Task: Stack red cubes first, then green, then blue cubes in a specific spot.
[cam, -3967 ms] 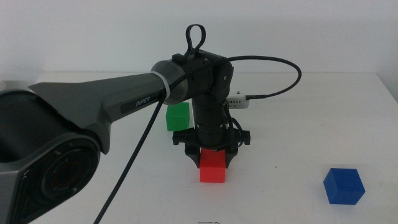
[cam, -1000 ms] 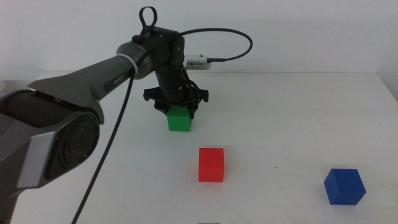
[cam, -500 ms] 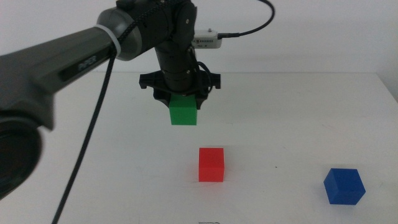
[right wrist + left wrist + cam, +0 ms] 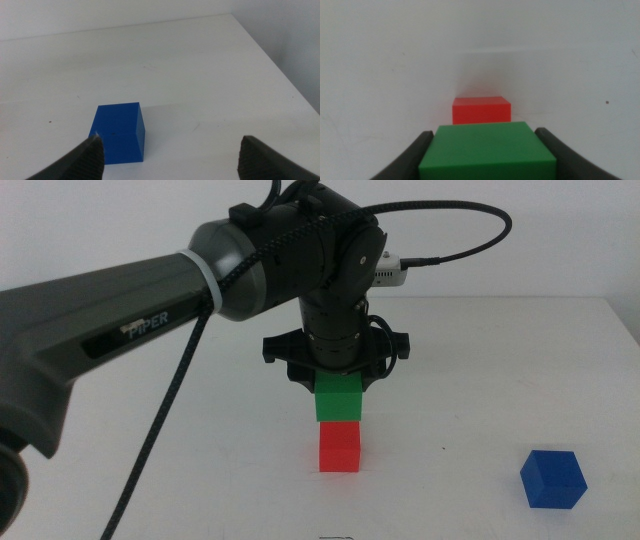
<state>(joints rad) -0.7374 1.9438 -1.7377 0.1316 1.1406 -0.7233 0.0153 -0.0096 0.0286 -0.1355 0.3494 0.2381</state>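
Green cube [image 4: 338, 402] now clamped between jaws of left gripper [image 4: 337, 385], carried from far side of table to just above red cube [image 4: 339, 445]; half second earlier still up and left. Contact with red top: cannot tell. Means green layer nearly placed. Blue cube [image 4: 552, 478] waits well apart, right gripper [image 4: 170, 152] spread open back from it.

— Where is the green cube [image 4: 338, 402] sitting?

— It is sitting pinched between the left gripper's [image 4: 338, 383] jaws, level, directly over the red cube [image 4: 339, 446]; whether the two are touching is unclear.

— And the blue cube [image 4: 552, 478]?

— It is lying alone on the white tabletop, well off to the claw's side, slightly turned, just ahead of the right gripper's [image 4: 167, 150] spread jaws.
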